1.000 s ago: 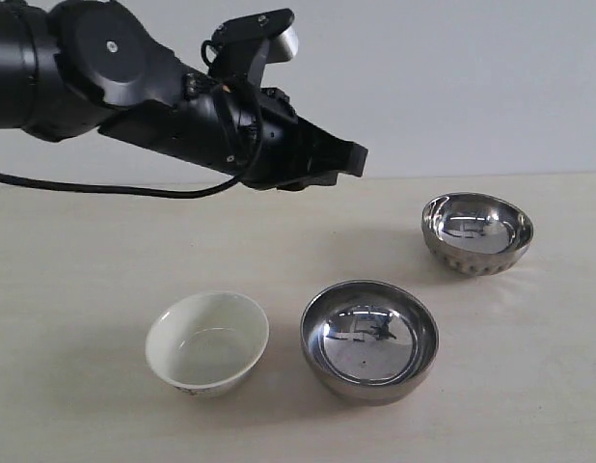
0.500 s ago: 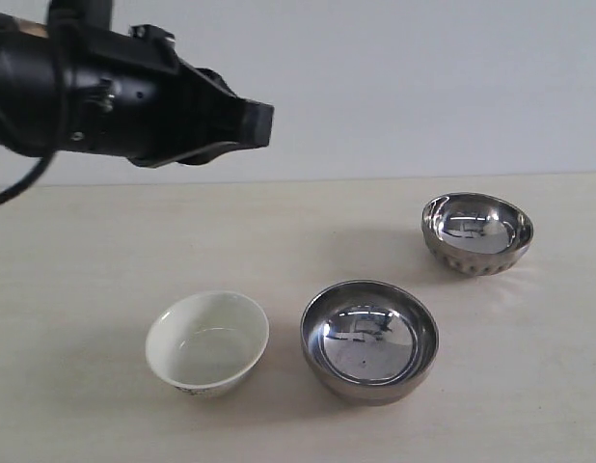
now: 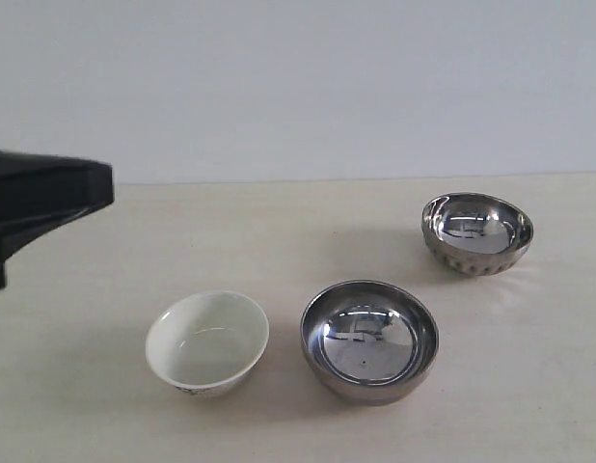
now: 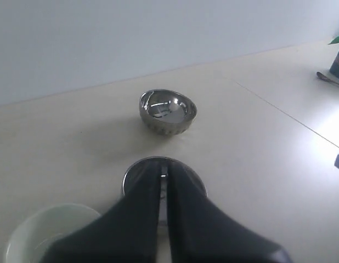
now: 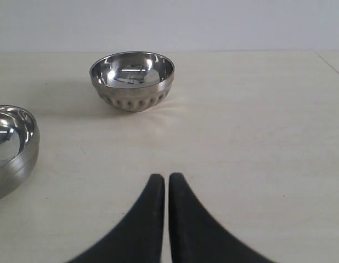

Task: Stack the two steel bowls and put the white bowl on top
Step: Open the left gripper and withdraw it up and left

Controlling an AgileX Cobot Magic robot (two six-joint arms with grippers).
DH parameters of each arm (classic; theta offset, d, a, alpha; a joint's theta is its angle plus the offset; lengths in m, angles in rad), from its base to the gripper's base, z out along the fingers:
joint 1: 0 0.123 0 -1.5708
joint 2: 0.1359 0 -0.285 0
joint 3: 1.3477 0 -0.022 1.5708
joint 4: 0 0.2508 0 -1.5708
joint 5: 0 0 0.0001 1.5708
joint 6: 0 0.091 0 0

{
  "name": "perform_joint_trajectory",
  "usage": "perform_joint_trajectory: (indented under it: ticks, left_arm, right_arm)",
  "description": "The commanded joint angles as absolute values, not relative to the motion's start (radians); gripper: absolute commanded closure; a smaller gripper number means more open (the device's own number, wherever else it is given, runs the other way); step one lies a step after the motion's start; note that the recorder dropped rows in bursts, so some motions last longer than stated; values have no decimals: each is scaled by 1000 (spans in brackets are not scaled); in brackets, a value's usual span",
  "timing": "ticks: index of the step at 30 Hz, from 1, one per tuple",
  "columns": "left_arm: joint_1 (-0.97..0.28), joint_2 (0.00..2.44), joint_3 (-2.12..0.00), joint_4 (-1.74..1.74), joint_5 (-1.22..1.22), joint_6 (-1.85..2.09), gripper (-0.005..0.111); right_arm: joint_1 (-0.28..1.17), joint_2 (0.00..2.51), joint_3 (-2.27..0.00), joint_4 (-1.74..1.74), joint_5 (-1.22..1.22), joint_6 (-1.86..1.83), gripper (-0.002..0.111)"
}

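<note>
- Exterior view. Three bowls stand mouth up on a pale table (image 3: 279, 231), each on its own, none stacked. The white bowl (image 3: 207, 342) sits at the front left. The smooth steel bowl (image 3: 369, 340) is just beside it on the right, with a narrow gap between the two. The ribbed steel bowl (image 3: 477, 232) stands farther back and to the right, well apart from both. The black tip of the left gripper (image 3: 107, 188) enters at the left edge, above the table and clear of every bowl. How its jaws stand cannot be told from here.
- Left wrist view. The left gripper (image 4: 164, 167) has its two dark fingers pressed together with nothing between them. The rim of the smooth steel bowl (image 4: 132, 176) shows behind the fingertips. The ribbed steel bowl (image 4: 168, 112) lies beyond it on the table, and part of the white bowl (image 4: 43, 230) appears to one side of the fingers.
- Right wrist view. The right gripper (image 5: 166, 179) is likewise closed, its fingers meeting over bare table (image 5: 257, 137), and it holds nothing. The ribbed steel bowl (image 5: 132, 79) stands ahead of it. The smooth steel bowl (image 5: 13, 148) is cut off by the frame edge.
</note>
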State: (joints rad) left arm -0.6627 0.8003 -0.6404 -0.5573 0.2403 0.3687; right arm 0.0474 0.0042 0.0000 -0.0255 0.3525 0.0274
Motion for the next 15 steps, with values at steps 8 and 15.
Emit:
perform_joint_trajectory:
  ticks: [8,15]
  left_arm:
    - [-661,522,-368,-561,158,356,103]
    - [-661,496,-355,-561,150,356,103]
  right_arm:
    - [40,0,0,-32,342,24,108]
    - [40,0,0,-32,342,24,108]
